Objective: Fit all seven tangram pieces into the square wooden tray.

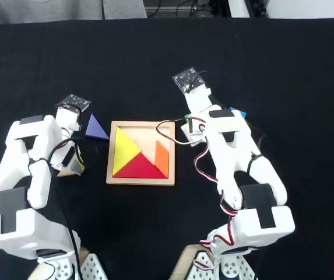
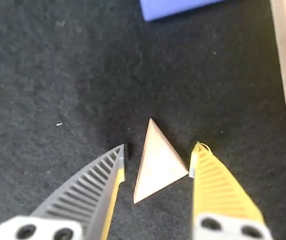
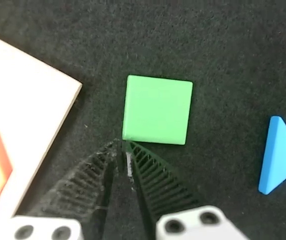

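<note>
Seen from the high view, the square wooden tray (image 1: 141, 182) sits mid-counter (image 1: 295, 70) between the two arms. A yellow triangle (image 1: 125, 153), a red triangle (image 1: 140, 169) and an orange piece (image 1: 162, 157) are seated in it. A purple triangle (image 1: 95, 128) lies just beside the tray on the left arm's side.

The left wrist view adds a pale wooden triangle (image 2: 157, 165) flat on the counter. It lies between the spread fingers of the left end effector (image 2: 160, 146), which is released and grips nothing.

The right wrist view shows a green square (image 3: 157, 110) near the tray's corner and a blue triangle (image 3: 278, 155) farther off. The right end effector (image 3: 124, 146) is clenched empty, its tips at the square's corner.

Both arms bend forward and low, flanking the tray.
</note>
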You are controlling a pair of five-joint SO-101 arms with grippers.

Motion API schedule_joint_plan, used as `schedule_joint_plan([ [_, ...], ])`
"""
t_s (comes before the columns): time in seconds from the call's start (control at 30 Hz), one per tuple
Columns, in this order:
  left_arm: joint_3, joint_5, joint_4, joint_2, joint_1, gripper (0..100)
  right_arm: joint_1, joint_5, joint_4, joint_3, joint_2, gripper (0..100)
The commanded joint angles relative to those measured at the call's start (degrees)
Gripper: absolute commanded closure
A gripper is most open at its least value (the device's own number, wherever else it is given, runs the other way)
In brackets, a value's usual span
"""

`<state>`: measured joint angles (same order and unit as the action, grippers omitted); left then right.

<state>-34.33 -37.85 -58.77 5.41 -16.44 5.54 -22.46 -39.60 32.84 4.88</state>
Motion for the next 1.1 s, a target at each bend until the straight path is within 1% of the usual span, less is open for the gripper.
schedule_joint_plan([
  [0.0,0.84,-0.26,0.0,0.26,-0.66,78,-0.7,-0.44,2.11,0.04,-0.31,98.7],
  [0.13,1.1,0.0,0.0,-0.97,-1.63,78,-0.62,-0.44,2.29,0.31,-0.31,98.7],
  [0.27,3.21,2.29,-4.48,-10.2,-1.8,78,-0.62,-0.44,2.29,0.31,-0.31,98.7],
  [0.37,1.71,1.23,-8.88,-17.49,1.1,78,-0.62,-0.44,2.29,0.31,-0.31,98.7],
  [0.47,-2.33,-2.46,-10.46,-20.57,4.35,78,-0.62,-0.44,2.29,0.31,-0.31,98.7],
  [0.67,-4.7,-6.68,-10.02,-16.79,4.97,78,-0.62,-0.44,2.29,0.4,-0.31,98.7],
  [0.73,-4.7,-7.82,-8.18,-13.98,4.97,78,-0.62,-0.44,2.29,0.4,-0.31,98.7],
  [0.83,-4.35,-8.26,-3.96,-9.76,3.91,78,-0.62,-0.44,2.29,0.4,-0.31,98.7],
  [1.07,0.84,-8.44,-4.57,-2.99,0.75,77,-0.62,-0.53,2.29,0.4,-0.31,98.7],
])
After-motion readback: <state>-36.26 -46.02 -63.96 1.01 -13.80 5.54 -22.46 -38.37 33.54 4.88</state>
